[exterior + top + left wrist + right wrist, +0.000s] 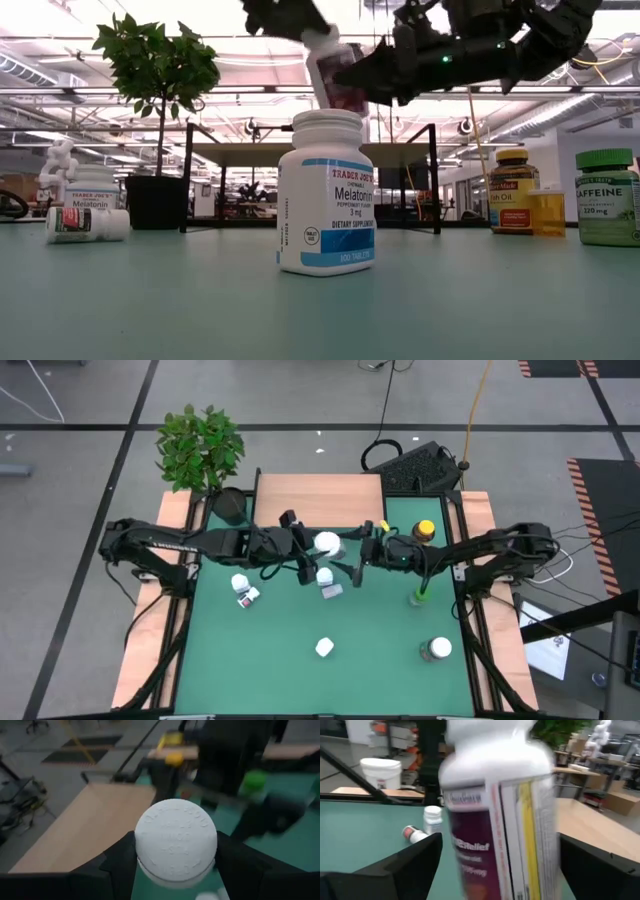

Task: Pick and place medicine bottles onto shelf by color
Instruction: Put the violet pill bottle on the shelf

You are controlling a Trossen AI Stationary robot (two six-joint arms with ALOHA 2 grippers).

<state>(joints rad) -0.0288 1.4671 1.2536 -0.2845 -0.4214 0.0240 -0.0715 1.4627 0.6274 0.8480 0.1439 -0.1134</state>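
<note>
tool on the left arm [318, 548] pinches a white-capped bottle [326, 543] in mid-air at the shelf's [320, 500] front edge.
high view: right tool [357, 568] faces it, just beside. low view: bottle hangs tilted above the desk [320, 310]. left wrist view: fingers [122, 865] clamp below the cap, shelf ahead. right wrist view: spread fingers [395, 865] flank the bottle, long axis near upright; left arm behind it.
</note>
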